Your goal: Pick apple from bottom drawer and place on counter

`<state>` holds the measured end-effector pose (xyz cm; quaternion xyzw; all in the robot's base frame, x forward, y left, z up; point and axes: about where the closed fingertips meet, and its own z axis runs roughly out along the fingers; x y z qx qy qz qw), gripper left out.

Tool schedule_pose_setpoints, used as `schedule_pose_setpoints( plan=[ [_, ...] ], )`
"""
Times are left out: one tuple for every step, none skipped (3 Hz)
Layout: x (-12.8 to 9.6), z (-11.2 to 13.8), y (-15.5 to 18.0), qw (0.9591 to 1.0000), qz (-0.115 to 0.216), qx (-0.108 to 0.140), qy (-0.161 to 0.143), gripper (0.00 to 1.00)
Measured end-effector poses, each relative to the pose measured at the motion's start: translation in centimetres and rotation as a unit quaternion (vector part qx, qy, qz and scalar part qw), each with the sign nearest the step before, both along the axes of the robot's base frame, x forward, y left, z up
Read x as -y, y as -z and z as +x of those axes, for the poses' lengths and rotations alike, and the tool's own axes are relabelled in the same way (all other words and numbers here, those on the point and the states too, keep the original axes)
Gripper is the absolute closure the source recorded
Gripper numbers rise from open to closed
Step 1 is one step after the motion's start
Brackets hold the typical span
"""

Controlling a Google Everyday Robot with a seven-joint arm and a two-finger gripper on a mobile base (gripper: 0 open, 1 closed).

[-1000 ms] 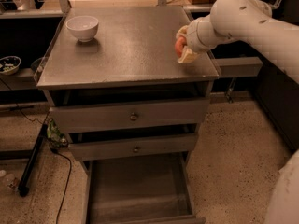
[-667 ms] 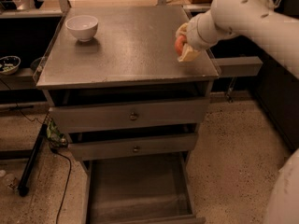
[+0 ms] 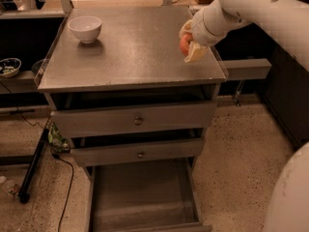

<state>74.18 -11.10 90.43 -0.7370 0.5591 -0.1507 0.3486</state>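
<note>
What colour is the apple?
The apple is red-orange, best in the camera view; the gripper holds it above the counter edge.

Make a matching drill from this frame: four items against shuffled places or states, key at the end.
Items
1. apple
2. white bowl
3. bottom drawer
4. tool

Places or states
A. pulled out, floor bare
B. far-left corner of the counter
C. held between two fingers
D. at the counter's right edge, shut on the fruit

Pairs: 1-C, 2-B, 3-A, 4-D
</note>
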Motion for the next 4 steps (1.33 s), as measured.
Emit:
schedule_pose_setpoints(
  plan=[
    [-0.1, -0.4, 0.1, 0.9994, -0.033, -0.005, -0.009, 1.00],
    [-0.1, -0.4, 0.1, 0.9994, -0.033, -0.005, -0.009, 1.00],
    [-0.8, -0.1, 0.7, 0.9984, -0.030, -0.036, -0.033, 1.00],
    [-1.6, -0.2, 0.8, 0.9949, -0.035, -0.069, -0.065, 1.00]
  ],
)
